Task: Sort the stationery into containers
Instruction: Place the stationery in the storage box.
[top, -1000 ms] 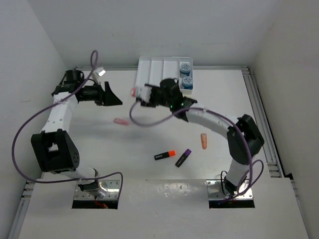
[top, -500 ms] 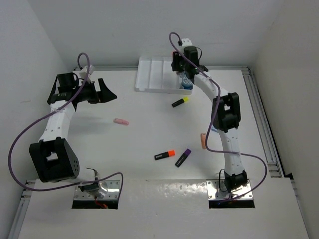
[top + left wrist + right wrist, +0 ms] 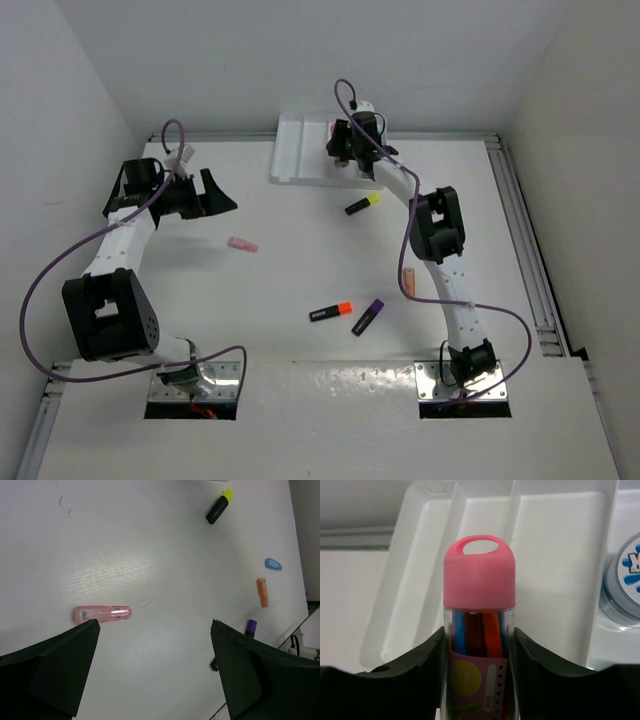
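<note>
The right arm has swung up from its low crook by the white tray's (image 3: 296,150) near left corner and now stretches long over it. The right gripper (image 3: 340,148) has since slid a little left from the right-hand end, carrying the pink-capped tube (image 3: 479,570) along. The yellow highlighter (image 3: 362,204), earlier covered by that arm, lies exposed. The left gripper (image 3: 218,192) seems spread wider, though it's hard to judge.

No wording reads clearly: the pink label (image 3: 472,685) on the pink-capped tube (image 3: 479,575) gripped between the right jaws shows only a yellow round emblem and a ruler-like mark, while blue lettering on the round lid (image 3: 626,577) right of them is cut off.
</note>
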You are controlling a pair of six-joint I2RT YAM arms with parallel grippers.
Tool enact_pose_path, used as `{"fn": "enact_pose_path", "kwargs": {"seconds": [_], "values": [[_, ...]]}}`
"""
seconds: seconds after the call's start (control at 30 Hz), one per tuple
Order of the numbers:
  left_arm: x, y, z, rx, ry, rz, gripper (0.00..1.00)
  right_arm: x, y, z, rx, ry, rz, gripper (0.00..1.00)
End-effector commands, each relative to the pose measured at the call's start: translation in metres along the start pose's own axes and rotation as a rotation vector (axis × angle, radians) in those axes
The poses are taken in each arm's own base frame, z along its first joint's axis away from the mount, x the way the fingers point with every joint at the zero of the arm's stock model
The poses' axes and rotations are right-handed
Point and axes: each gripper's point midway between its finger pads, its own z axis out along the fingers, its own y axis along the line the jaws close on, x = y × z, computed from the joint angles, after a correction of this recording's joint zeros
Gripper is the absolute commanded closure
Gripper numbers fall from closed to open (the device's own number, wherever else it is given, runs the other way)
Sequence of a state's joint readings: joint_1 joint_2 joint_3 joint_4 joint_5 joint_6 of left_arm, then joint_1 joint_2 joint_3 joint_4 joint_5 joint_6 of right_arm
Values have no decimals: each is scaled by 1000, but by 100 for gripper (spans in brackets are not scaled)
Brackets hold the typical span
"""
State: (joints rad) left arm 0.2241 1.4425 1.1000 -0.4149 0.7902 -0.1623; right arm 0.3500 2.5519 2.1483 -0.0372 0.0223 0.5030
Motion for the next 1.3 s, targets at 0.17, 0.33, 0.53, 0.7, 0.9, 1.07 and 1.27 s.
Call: {"fn": "enact_pose_path", "kwargs": {"seconds": [0.17, 0.33, 0.53, 0.7, 0.9, 1.07, 1.27], "values": [[6, 7, -5, -1, -10, -17, 0, -52, 58, 2, -114, -189, 179, 100], [14, 12, -7, 2, -5, -44, 0, -47, 86, 6, -197, -206, 216, 100], [23, 13, -10, 1, 14, -52, 0, -40, 108, 16, -258, -237, 240, 100], [24, 18, -13, -14, 16, -57, 0, -32, 124, 22, -268, -279, 253, 98], [31, 24, -14, -21, 18, -89, 0, -38, 127, 22, -273, -330, 280, 97], [35, 27, -9, -15, 25, -114, 0, -39, 131, 23, -274, -345, 289, 95], [34, 29, -8, -20, 23, -126, 0, -19, 131, 34, -257, -329, 294, 93]]}}
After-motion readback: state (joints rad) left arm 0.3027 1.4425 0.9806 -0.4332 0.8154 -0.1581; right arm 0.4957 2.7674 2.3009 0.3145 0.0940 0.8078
